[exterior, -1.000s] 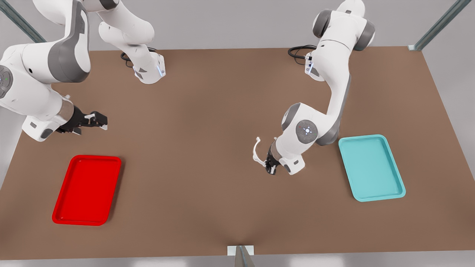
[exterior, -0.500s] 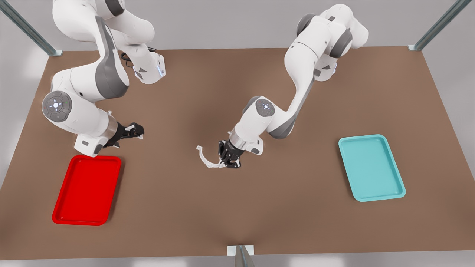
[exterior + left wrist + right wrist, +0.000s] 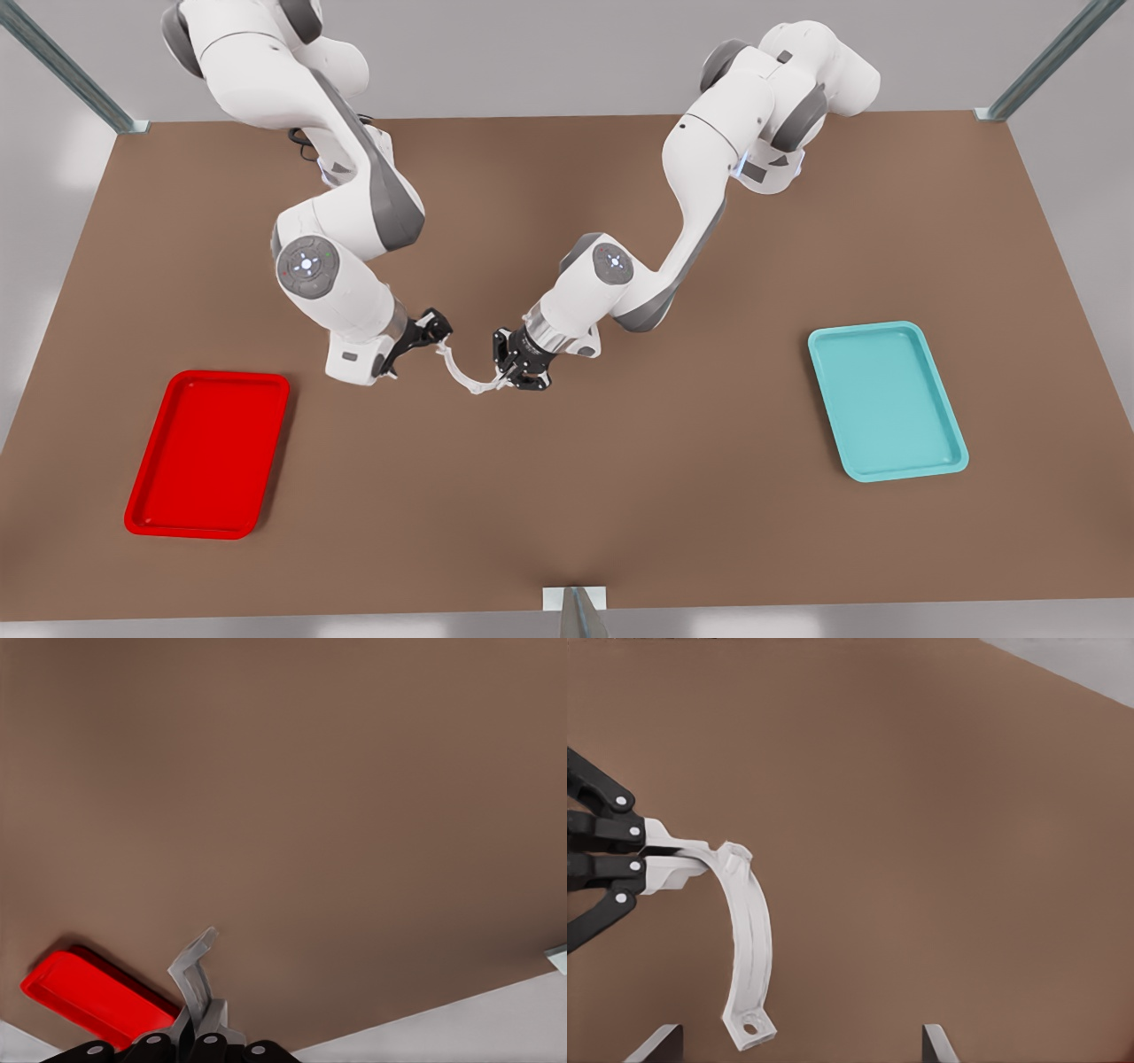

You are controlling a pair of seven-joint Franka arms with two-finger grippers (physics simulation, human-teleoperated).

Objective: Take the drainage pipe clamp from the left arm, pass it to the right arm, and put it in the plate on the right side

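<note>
The drainage pipe clamp is a thin white half-ring held above the table's middle. My left gripper, on the arm at the front view's right, is shut on one end tab. In the left wrist view the clamp sticks out from that gripper, with the red plate beyond. My right gripper, on the arm at the front view's left, is open at the clamp's other end. In the right wrist view the clamp arcs from the left gripper towards my right gripper, whose fingertips stand wide apart.
The red plate lies near the front edge at the front view's left. A teal tray lies at the front view's right. Both arm bases stand at the table's far edge, with metal frame posts at the corners.
The left gripper carried the clamp towards the front view's left, to the table's middle. The right arm swung in from beside the red plate, and its gripper now reaches the clamp's free end.
</note>
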